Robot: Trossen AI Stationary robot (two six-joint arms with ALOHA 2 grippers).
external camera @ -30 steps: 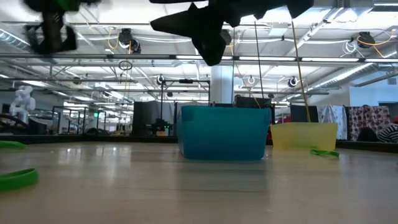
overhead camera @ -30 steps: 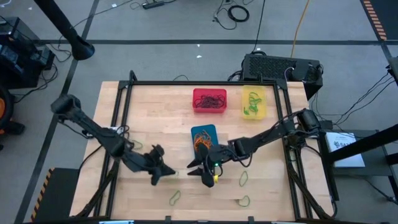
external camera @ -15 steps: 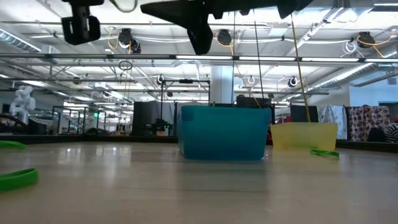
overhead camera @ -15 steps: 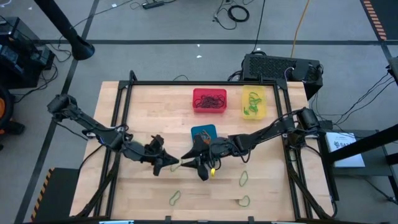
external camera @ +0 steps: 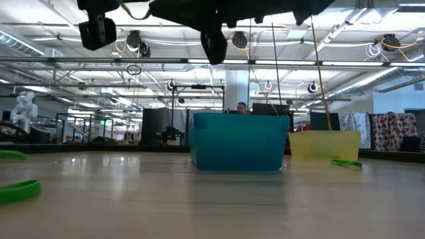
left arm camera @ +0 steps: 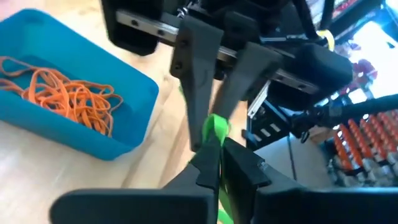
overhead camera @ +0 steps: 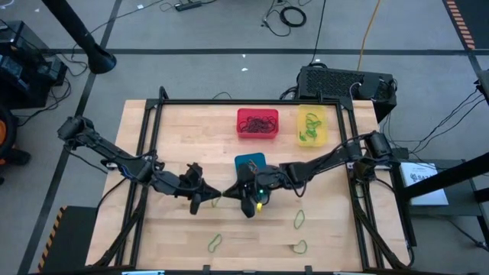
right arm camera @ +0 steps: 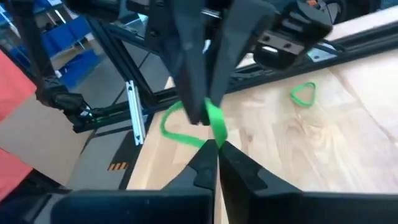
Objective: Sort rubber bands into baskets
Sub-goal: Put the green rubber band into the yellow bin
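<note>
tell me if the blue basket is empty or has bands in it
Not empty. The left wrist view shows a tangle of orange rubber bands lying inside the blue basket.

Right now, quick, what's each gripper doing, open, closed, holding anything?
Left gripper: closed on the green rubber band, above the table.
Right gripper: closed on the same green rubber band, facing the left one.

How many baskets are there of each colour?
Red basket: 1
Yellow basket: 1
Blue basket: 1
Total: 3 baskets
</note>
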